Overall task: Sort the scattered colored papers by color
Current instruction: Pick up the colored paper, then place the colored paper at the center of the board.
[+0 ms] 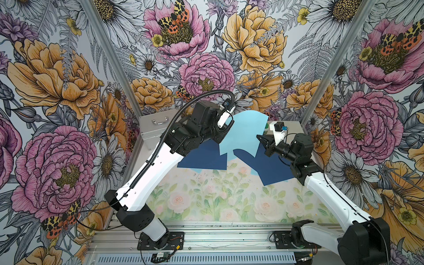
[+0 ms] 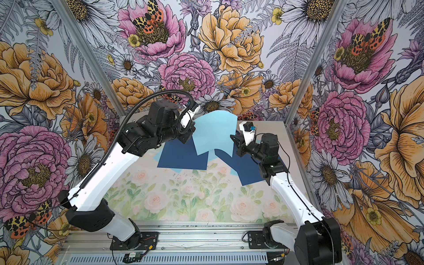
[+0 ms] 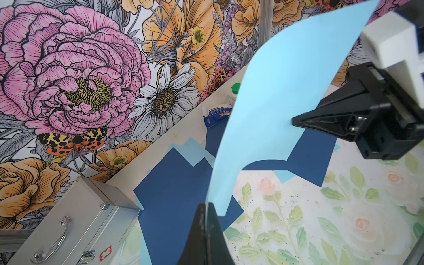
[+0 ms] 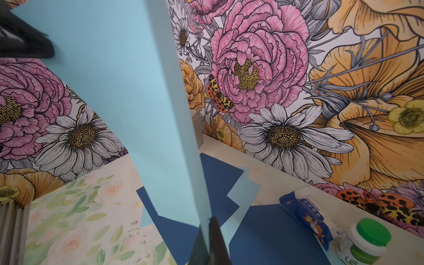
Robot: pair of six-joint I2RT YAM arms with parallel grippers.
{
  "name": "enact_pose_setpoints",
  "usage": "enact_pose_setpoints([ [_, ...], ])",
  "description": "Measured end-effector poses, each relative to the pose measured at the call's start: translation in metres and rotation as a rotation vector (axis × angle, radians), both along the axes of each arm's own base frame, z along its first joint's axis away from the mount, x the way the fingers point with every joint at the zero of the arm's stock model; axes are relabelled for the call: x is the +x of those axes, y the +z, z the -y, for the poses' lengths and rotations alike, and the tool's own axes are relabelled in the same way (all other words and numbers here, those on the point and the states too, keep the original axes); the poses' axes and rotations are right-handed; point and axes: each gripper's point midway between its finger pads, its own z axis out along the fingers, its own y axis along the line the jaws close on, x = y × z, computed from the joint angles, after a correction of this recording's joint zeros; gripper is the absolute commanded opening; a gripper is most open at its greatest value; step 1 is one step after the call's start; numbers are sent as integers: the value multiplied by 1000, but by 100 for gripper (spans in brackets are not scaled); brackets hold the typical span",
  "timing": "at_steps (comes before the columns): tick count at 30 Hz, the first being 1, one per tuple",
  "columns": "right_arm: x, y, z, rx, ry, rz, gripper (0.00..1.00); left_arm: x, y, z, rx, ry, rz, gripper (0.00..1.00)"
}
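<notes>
A light sky blue paper (image 1: 243,133) (image 2: 213,135) hangs curved in the air above the table, held by both arms. My left gripper (image 3: 207,206) is shut on one edge of this sheet (image 3: 275,103). My right gripper (image 4: 210,220) (image 1: 258,137) is shut on the opposite edge of the sheet (image 4: 128,91). Below it, dark navy papers lie flat on the table, one to the left (image 1: 202,158) and one to the right (image 1: 268,167). More light blue papers (image 3: 195,151) (image 4: 243,195) peek out from under and between the navy ones.
A silver metal case (image 1: 153,128) (image 3: 75,227) with a handle stands at the table's back left. A crinkled blue-and-white packet (image 4: 305,218) and a white jar with a green lid (image 4: 364,243) sit by the back wall. Flowered walls close in three sides.
</notes>
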Motion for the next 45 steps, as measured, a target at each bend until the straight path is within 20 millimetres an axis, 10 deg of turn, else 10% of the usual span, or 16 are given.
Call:
enact_pose_setpoints([
  [4, -3, 2, -5, -1, 20, -17, 0, 3, -6, -2, -7, 9, -15, 5],
  [11, 3, 2, -2, -20, -9, -82, 0, 24, -16, -35, -45, 136, -55, 96],
  [20, 13, 0, -16, -72, -30, -169, 0, 28, -17, -156, -230, 542, -59, 98],
  [28, 14, 4, -90, -164, 87, -264, 0, -1, -44, -239, -399, 842, -88, 98],
  [45, -71, -9, -316, -278, 535, -316, 0, -64, -37, -286, -660, 971, -30, 98],
])
